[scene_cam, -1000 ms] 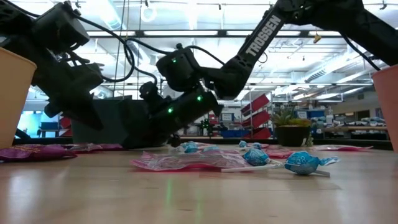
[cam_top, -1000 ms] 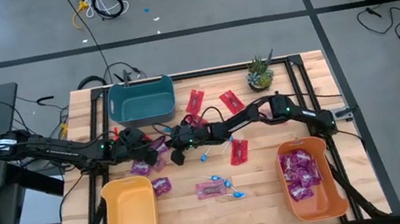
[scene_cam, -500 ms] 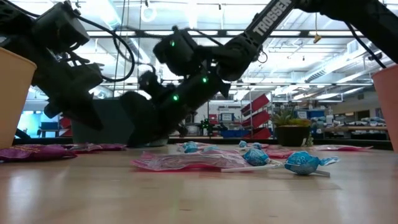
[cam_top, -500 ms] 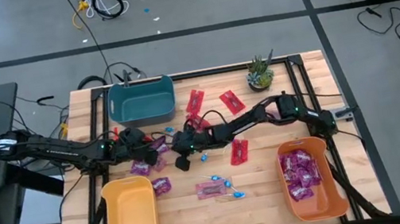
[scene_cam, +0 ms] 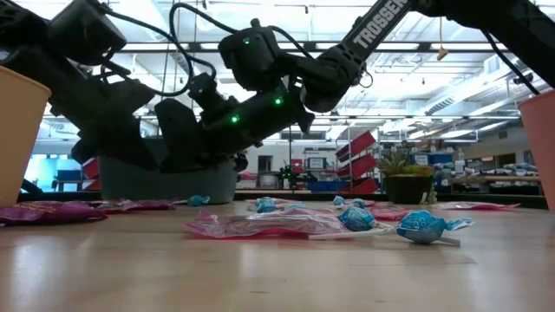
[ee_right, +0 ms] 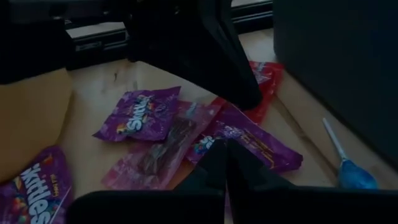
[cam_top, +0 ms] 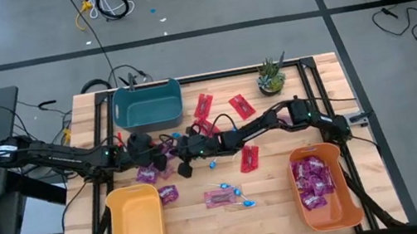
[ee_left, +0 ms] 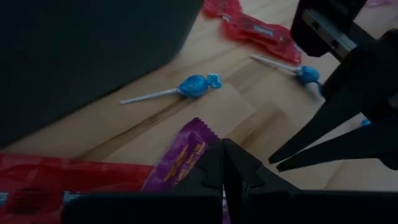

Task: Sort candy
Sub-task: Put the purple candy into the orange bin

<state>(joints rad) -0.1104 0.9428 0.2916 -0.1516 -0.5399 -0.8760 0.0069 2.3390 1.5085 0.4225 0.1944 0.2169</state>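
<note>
Candy lies scattered mid-worktop [cam_top: 272, 199]: glossy purple packets [ee_right: 138, 114], flat red packets [cam_top: 249, 158] lying aslant, and blue lollipops [ee_left: 194, 86] with thin white sticks flat on the wood. Left gripper [cam_top: 166, 158] and right gripper [cam_top: 186, 169], both closed and empty, hang close together just before the teal bin [cam_top: 147, 102]. More purple packets fill the orange bin [cam_top: 324, 185].

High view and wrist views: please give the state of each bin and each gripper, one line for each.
Teal bin: empty.
Yellow bin: empty.
Orange bin: holds purple packets.
Left gripper: shut, over a purple packet.
Right gripper: shut, holding nothing that I can see.
</note>
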